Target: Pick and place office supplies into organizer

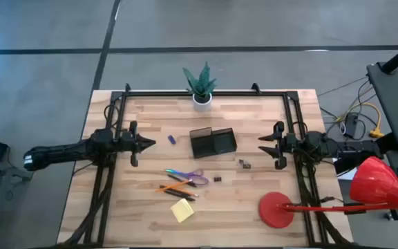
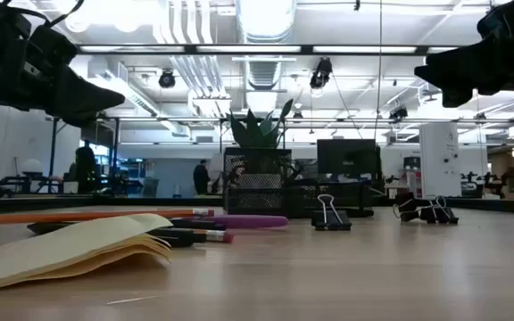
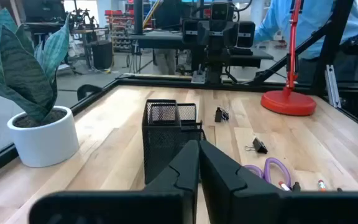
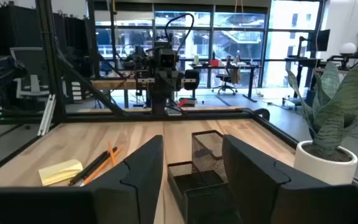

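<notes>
Right gripper open, left gripper closed, both empty, black mesh organizer between them. Scissors nearer the left: stiff, light, lying flat. Probably grab across the blades, not the purple loops.

Table: you are looking at a light wooden table with a black frame running along its edges.
Potted plant: a white pot with green pointed leaves is standing upright at the far edge, near the middle.
Red lamp: its round base is sitting on the near right corner, and its shade is hanging out past the table's right edge.
Person: someone in a blue top is standing behind the lamp.
</notes>
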Robot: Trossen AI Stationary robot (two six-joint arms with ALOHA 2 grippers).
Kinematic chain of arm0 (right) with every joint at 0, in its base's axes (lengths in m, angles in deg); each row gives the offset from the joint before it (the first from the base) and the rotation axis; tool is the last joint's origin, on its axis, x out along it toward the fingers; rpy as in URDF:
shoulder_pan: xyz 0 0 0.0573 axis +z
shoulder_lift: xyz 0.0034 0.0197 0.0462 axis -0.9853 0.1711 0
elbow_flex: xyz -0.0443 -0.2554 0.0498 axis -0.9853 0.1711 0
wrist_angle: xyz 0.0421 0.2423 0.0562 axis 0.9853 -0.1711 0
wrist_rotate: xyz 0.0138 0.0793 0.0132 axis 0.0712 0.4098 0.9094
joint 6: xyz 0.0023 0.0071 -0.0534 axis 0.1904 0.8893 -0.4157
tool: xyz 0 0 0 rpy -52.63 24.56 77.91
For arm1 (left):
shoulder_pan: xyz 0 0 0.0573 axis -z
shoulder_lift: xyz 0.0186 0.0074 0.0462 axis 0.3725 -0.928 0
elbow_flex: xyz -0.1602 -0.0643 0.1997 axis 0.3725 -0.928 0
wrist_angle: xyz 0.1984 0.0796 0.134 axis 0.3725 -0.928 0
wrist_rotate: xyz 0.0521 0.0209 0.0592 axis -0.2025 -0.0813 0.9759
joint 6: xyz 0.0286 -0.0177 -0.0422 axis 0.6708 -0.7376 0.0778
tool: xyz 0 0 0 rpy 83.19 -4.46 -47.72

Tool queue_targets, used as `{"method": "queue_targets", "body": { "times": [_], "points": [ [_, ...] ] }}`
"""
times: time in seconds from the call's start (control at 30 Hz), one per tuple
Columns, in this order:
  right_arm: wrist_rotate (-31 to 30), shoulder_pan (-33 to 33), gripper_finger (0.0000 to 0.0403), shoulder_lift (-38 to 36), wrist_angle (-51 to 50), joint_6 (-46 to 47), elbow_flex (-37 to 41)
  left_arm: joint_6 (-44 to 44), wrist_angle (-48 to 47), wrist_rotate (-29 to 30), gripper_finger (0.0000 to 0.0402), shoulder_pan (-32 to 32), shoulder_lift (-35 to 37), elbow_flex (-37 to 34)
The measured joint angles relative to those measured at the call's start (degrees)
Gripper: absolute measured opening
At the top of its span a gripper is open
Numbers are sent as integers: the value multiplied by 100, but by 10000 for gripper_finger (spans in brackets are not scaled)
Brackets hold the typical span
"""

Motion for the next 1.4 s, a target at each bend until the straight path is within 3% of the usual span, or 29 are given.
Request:
{"method": "queue_targets", "body": {
  "times": [1.03,1.07,1.13,1.17,1.23,1.3,1.4],
  "points": [
    [0,0,155,0,-2,9,0,0,-2,0,0,0,0,-2],
    [-108,0,155,0,44,96,0,0,0,-2,0,0,0,-2],
    [-1076,-2,155,75,467,524,-4,0,-2,0,0,0,2,-2],
    [-1637,-10,155,127,707,968,-6,1,0,-2,0,-2,1,-2],
    [-1916,-10,155,158,857,2405,-9,0,-1,-2,0,-1,0,-1],
    [-1438,-9,155,361,871,3361,-9,0,3,-2,0,-1,-25,-1],
    [122,102,155,971,959,3943,2,0,3,0,0,0,-20,-1]
  ]
}}
